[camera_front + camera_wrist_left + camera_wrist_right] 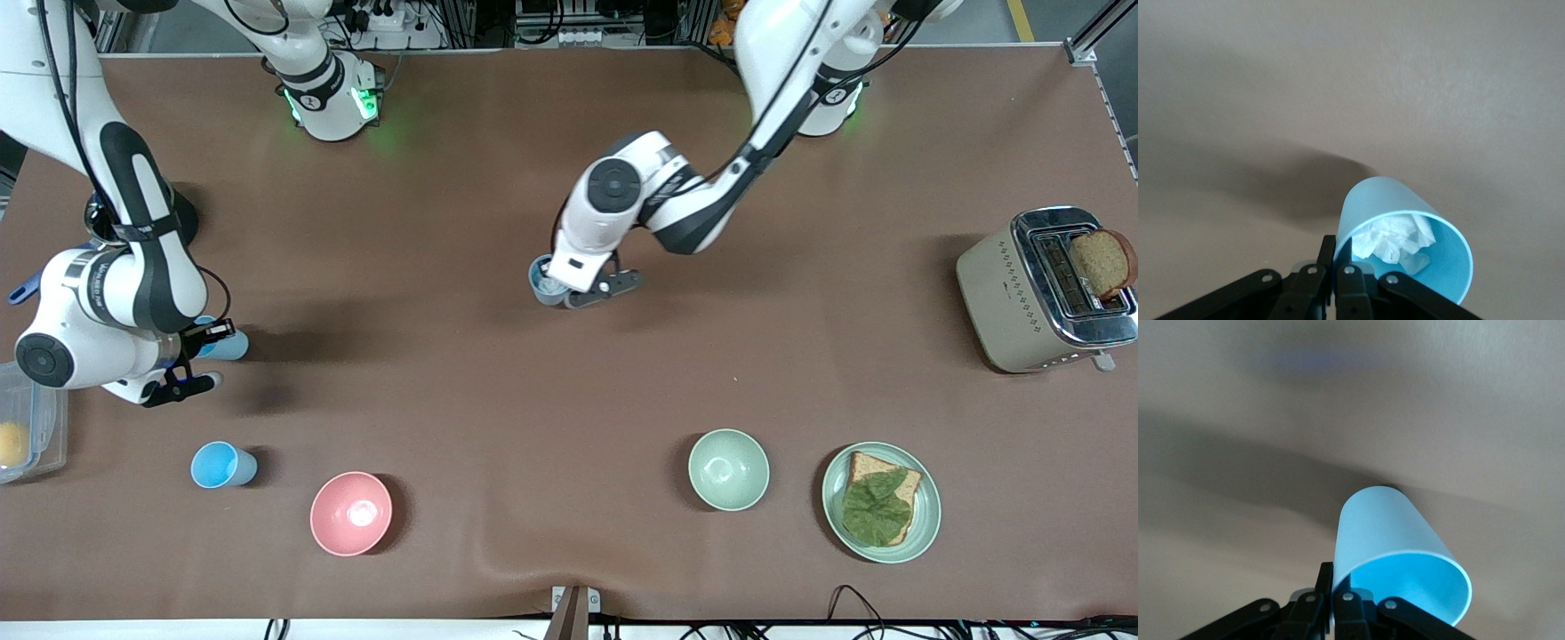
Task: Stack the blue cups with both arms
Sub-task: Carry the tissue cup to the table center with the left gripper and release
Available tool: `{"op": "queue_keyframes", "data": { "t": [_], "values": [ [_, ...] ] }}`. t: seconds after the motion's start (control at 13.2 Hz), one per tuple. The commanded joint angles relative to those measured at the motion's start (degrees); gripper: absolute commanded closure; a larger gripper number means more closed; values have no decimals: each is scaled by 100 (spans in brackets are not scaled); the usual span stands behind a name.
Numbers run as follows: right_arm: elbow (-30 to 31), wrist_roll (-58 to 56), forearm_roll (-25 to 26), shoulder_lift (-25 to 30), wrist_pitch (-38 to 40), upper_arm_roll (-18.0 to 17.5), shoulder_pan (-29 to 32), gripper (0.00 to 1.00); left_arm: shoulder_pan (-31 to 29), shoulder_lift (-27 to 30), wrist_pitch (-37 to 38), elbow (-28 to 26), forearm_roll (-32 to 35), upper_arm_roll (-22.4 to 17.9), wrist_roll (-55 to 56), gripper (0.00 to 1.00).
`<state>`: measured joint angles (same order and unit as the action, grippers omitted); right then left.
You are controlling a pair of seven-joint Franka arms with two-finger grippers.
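Two cups are gripped. Our left hand [594, 289] pinches the rim of a grey-blue cup [544, 279] with crumpled paper [1395, 240] inside, low at mid-worktop [498, 391]. Our right hand [197, 356] pinches an empty sky-blue cup [224, 343] toward the right arm's end. A third blue cup [220, 465] stands free beside the pink bowl [350, 513]. We judge transport comes next: bring one over the other, mouth aligned, then lower.
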<state>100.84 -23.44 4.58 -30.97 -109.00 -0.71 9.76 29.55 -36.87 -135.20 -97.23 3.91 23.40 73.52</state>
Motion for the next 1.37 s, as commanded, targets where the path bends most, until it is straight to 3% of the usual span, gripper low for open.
{"op": "queue_keyframes", "data": {
  "t": [0.0, 0.08, 0.15, 0.23, 0.3, 0.53, 0.68, 0.91, 1.06, 1.29],
  "values": [
    [-90, -134, -71, 371, 561, -227, -96, 100, 367, -233, 99, 336, 408, -222, 514, 100],
    [-221, -56, -89, 521, 929, -385, -253, 100, 385, -233, 99, 336, 417, -231, 523, 100],
    [-310, 23, -107, 600, 1151, -421, -403, 100, 385, -233, 99, 336, 418, -231, 532, 91],
    [-398, 111, -168, 645, 1318, -430, -587, 100, 368, -233, 99, 328, 418, -231, 541, 54],
    [-451, 173, -325, 689, 1407, -430, -728, 100, 350, -216, 108, 310, 426, -240, 671, 1],
    [-705, 60, -502, 741, 1505, -448, -1106, 100, 227, 99, 273, 310, 444, -362, 866, 0],
    [-968, -168, -931, 759, 1452, -439, -1483, 100, 43, 669, 738, 319, 453, -363, 814, 0],
    [-1303, -160, -1029, 715, 1225, -430, -2063, 100, -343, 1443, 1310, 310, 435, -337, 516, 0],
    [-1321, -169, -1021, 698, 934, -430, -2232, 100, -607, 1882, 1792, 310, 426, -328, -71, 0],
    [-1453, -99, -828, 689, 732, -369, -3048, 100, -1458, 2542, 2671, 328, 347, -310, -1860, 0]
  ]
}}
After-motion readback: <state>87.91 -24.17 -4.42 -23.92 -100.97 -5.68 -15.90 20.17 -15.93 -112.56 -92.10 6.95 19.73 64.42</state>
